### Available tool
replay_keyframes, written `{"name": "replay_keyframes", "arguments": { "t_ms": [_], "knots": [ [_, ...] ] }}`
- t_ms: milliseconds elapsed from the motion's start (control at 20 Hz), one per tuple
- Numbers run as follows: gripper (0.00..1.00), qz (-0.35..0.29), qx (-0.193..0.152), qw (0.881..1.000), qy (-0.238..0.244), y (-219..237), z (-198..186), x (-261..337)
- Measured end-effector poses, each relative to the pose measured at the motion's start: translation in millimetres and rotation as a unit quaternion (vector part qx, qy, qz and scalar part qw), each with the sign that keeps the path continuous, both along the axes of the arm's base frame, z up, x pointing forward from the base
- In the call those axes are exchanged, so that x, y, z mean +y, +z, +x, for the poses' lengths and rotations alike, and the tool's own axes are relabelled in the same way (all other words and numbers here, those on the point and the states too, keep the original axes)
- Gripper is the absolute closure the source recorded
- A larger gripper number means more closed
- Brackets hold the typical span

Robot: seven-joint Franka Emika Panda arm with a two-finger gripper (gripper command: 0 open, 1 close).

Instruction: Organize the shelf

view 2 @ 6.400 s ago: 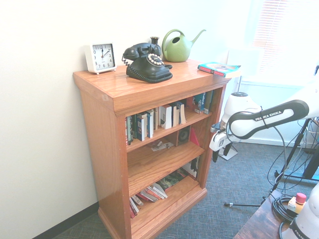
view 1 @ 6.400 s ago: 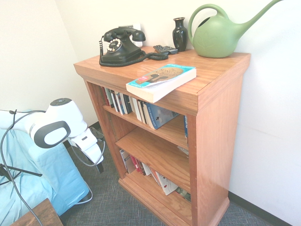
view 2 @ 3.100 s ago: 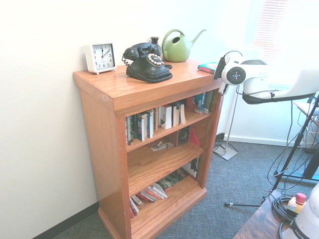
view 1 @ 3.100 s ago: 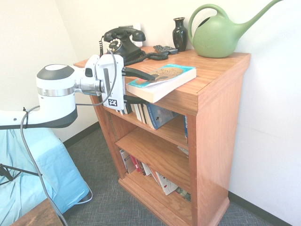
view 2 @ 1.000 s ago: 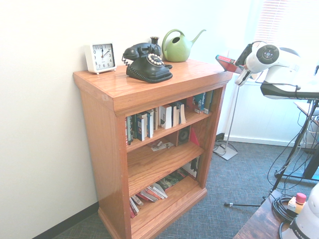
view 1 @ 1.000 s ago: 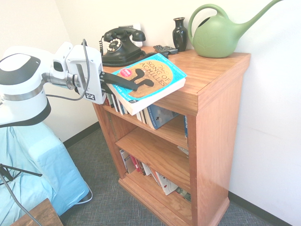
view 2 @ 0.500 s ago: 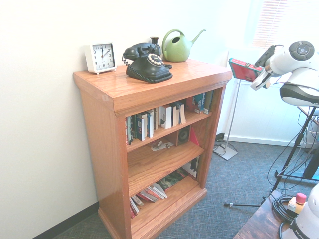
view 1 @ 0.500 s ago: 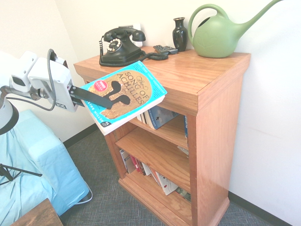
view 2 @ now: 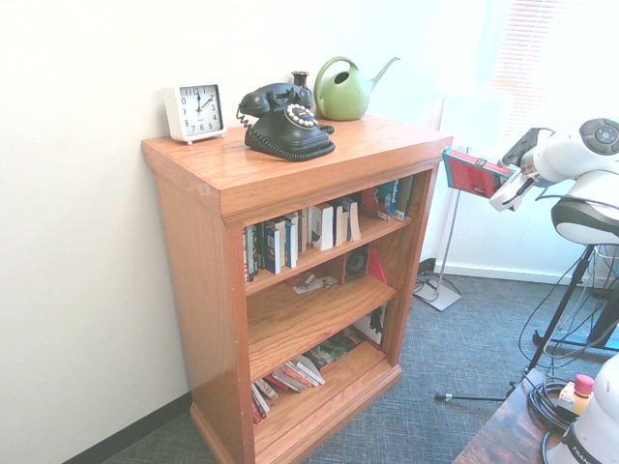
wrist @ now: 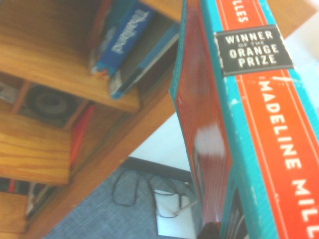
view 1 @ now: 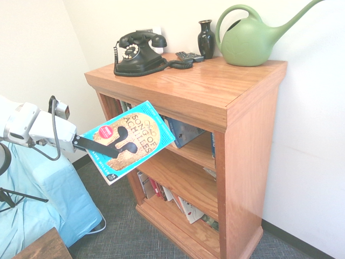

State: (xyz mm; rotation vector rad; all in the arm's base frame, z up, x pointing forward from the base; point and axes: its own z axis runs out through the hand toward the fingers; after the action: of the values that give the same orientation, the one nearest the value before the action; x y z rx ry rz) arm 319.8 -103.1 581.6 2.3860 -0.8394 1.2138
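Note:
The shelf (view 1: 253, 135) is a reddish-brown wooden bookcase, also seen from its other side (view 2: 193, 280) and close up in the wrist view (wrist: 45, 64). My gripper (view 1: 119, 151) is shut on a teal paperback book (view 1: 135, 137) titled "Song of Achilles". I hold it tilted in the air, off the front corner of the shelf at about the height of the upper level. In the second exterior view the book (view 2: 476, 171) hangs clear of the shelf's side, beside my gripper (view 2: 505, 180). Its orange spine (wrist: 264, 129) fills the right side of the wrist view.
On the shelf top stand a black telephone (view 1: 137, 51), a dark vase (view 1: 206, 38), a green watering can (view 1: 248, 40), a remote (view 1: 188, 55) and a white clock (view 2: 195, 110). Rows of books (view 2: 300, 232) fill the upper level. A blue-covered object (view 1: 48, 199) stands under my arm.
I gripped the book on the shelf top, lifted it off, and over the last second carried it outward and down, away from the top edge.

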Motion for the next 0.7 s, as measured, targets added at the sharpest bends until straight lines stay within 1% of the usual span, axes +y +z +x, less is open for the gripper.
{"name": "replay_keyframes", "arguments": {
  "t_ms": [300,700],
  "knots": [
    [1.0,0.025,0.01,0.999,0.019,-45,14,13],
    [1.0,0.047,0.023,0.998,0.033,-100,54,28]
  ]
}}
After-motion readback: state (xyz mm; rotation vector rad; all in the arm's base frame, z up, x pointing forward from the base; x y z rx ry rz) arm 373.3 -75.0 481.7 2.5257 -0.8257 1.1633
